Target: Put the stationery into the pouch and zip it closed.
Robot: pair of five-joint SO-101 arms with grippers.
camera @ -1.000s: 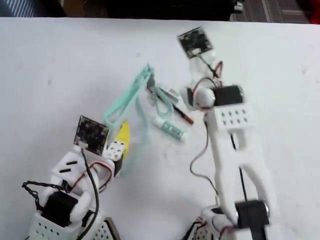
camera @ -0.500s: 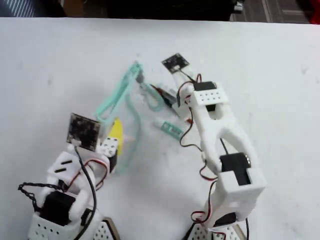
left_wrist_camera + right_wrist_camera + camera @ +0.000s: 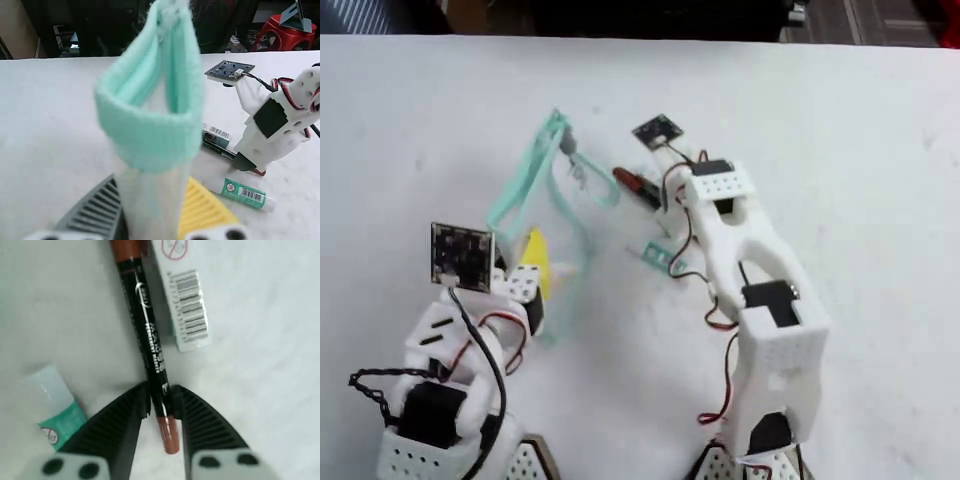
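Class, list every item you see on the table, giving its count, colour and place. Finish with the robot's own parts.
pouch: 1, mint-green trim with see-through sides, mouth open, held up by the left arm.
pen: 1, black with reddish-brown ends, at table level near the pouch, gripped by the right arm.
labelled sticks: 2, green and white with barcodes, lying on the table, one on either side of the pen.
table: 1, white, under everything.
left end effector: 1, grey and yellow jaws, closed on the pouch's lower end.
right end effector: 1, black jaws, closed on the pen near one end.
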